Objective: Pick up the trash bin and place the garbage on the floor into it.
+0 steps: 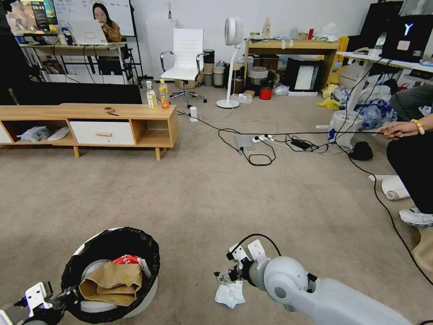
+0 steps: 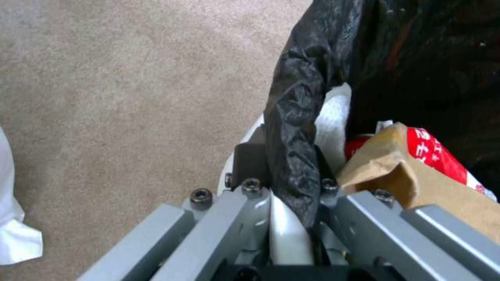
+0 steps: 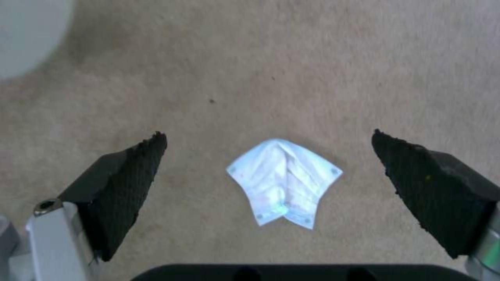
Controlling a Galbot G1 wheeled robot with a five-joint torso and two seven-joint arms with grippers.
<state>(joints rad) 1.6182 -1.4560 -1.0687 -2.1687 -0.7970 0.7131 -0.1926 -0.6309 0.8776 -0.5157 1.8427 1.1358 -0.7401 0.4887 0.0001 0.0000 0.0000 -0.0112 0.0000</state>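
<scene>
Plenty of open beige-grey short-pile carpet floor (image 1: 189, 189) is left ahead of the robot, so room for moving is not really an issue. The clutter to be avoided sits well off: a low wooden TV cabinet (image 1: 90, 122) far to the left front, a tangle of black cables (image 1: 252, 149) across the middle distance, and one cable held taut by a person's hand (image 1: 399, 130) at the right edge.

The small round white plastic trash bin with the crinkly black bag lining (image 1: 112, 271) is carried low on the left. Its rim is pinched by the left gripper (image 2: 291, 199), jaws pressed together on the plastic wall and the folded bag. Inside it a crumpled brown paper bag (image 1: 112, 282) and a flattened red-white carton (image 1: 131, 260) are already seen, so the job looks well along.

The step in hand seems to be the pickup of the folded white face mask. It lies flat on the carpet right between the spread jaws of the right gripper (image 3: 268, 168), which hangs just above it, apart from it.

A straight drop and a squeeze are probably called for next, low enough that the thin mask gets caught rather than the pile. The bin rim is near on the left, so the carry across would be short.
</scene>
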